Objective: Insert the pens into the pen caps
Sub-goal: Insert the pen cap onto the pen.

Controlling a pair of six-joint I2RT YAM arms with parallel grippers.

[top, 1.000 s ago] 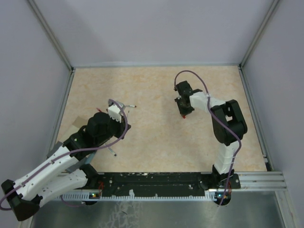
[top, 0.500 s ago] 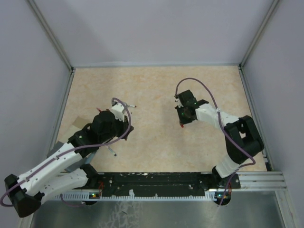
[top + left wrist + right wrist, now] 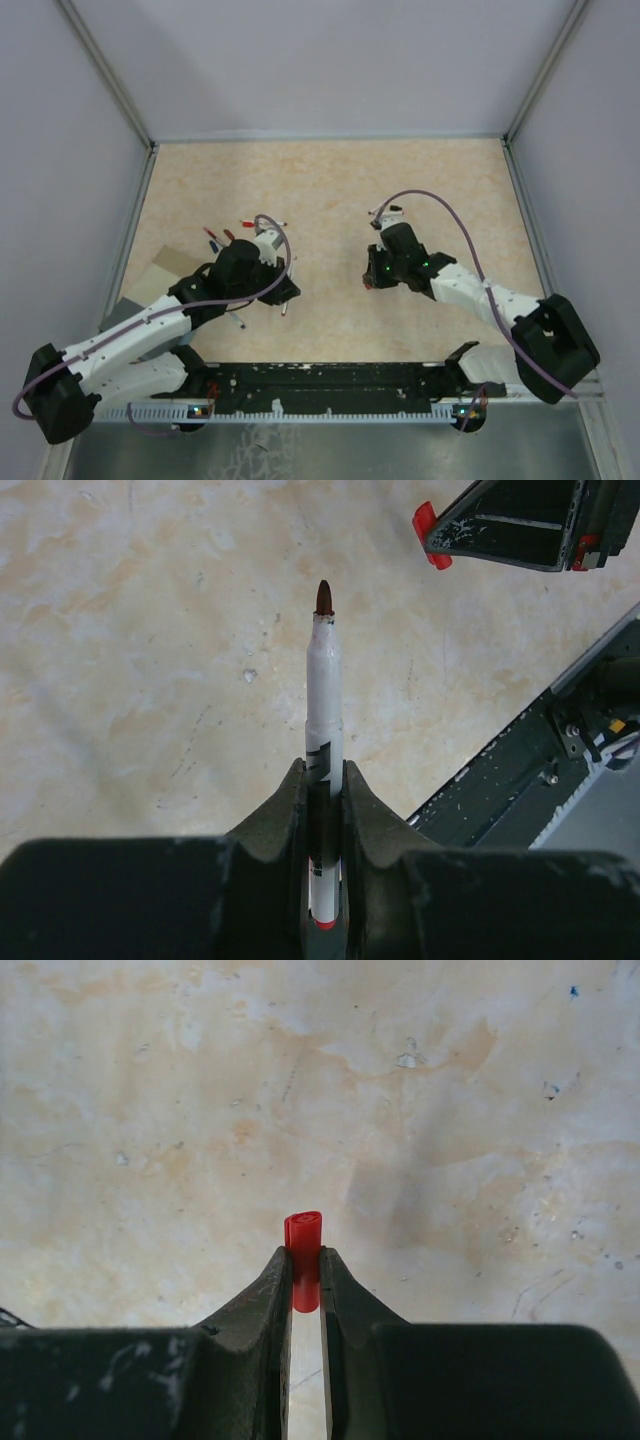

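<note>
A white-barrelled pen (image 3: 324, 690) with a dark red tip and a red rear end points forward from my left gripper (image 3: 325, 775), which is shut on its barrel. The top view shows that left gripper (image 3: 287, 292) left of centre, with the pen's tip aimed toward the far side. A small red pen cap (image 3: 303, 1245) is pinched upright in my right gripper (image 3: 304, 1260), above the bare table. From above, the right gripper (image 3: 369, 280) hangs right of centre and faces left. It also shows at the top right of the left wrist view, right gripper (image 3: 500, 525), red cap (image 3: 427, 522).
Loose pens lie behind the left arm (image 3: 262, 224) and further left (image 3: 212, 238); another (image 3: 236, 320) lies partly under that arm. A tan patch (image 3: 170, 265) sits by the left wall. A black rail (image 3: 330, 380) runs along the near edge. Grey walls enclose the table.
Both arms have swung toward the near edge and closer together. The left gripper carried the pen to the right, and the right gripper brought the cap up and left.
</note>
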